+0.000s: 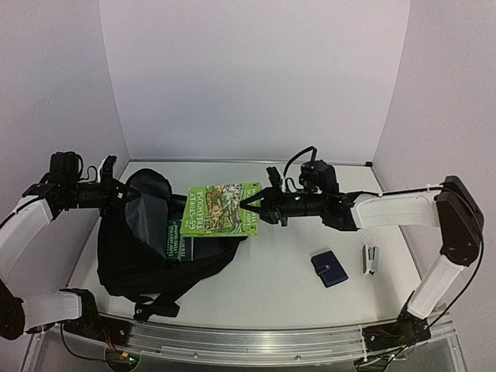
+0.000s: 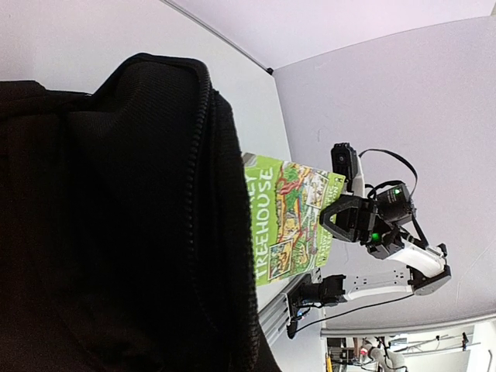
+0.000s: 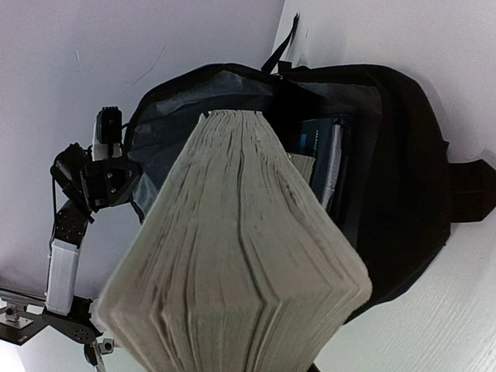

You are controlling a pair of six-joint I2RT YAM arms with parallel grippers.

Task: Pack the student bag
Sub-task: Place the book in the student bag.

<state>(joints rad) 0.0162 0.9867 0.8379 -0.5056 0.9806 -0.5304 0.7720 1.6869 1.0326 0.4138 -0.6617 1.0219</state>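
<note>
The student bag (image 1: 139, 263) is a large black backpack lying at the left of the table, its mouth open and its grey lining (image 3: 194, 97) showing. My left gripper (image 1: 116, 191) is at the bag's upper rim, shut on the fabric. That black fabric (image 2: 116, 232) fills the left wrist view and hides the fingers. A green book (image 1: 221, 208) hangs level over the bag's mouth, with my right gripper (image 1: 253, 208) shut on its right edge. Its page edge (image 3: 240, 256) fills the right wrist view and hides those fingers. Other books sit inside the bag.
A small dark-blue wallet (image 1: 329, 268) and a grey stapler (image 1: 371, 260) lie on the table to the right of the bag. White walls close in the table at the back and on both sides.
</note>
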